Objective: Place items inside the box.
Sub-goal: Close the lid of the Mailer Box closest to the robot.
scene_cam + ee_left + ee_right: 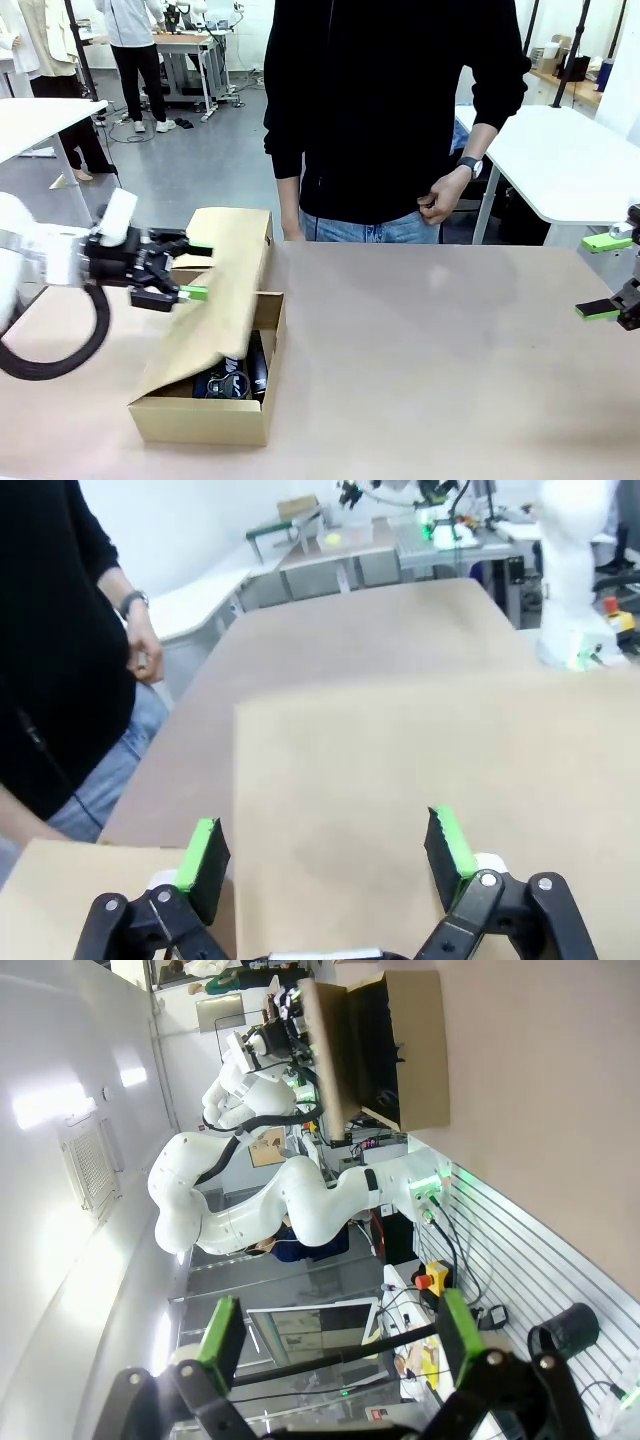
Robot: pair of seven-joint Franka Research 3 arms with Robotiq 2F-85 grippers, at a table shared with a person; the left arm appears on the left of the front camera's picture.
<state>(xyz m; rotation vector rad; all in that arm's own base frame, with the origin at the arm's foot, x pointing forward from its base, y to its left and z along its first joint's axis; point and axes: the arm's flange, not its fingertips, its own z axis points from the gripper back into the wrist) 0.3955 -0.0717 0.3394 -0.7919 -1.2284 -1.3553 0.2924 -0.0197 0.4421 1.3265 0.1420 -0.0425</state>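
Front view shows the left pincer (185, 270) with its green pads spread wide, holding nothing, at the upper edge of the wide hinged flap (215, 300) of the shallow tan cardboard box (205, 418) on the tan tabletop (430, 370). The flap leans half-lowered over dark items (235, 378) already lying inside. Closing it well likely means pushing the flap down evenly, keeping the pads off the contents. The right pincer (610, 278) hangs wide and empty at the tabletop's right edge. Left wrist view adds the flap's bare surface (400, 780) between the pads. Right wrist view, rolled sideways, shows the box's open side (375, 1045) with dark contents.
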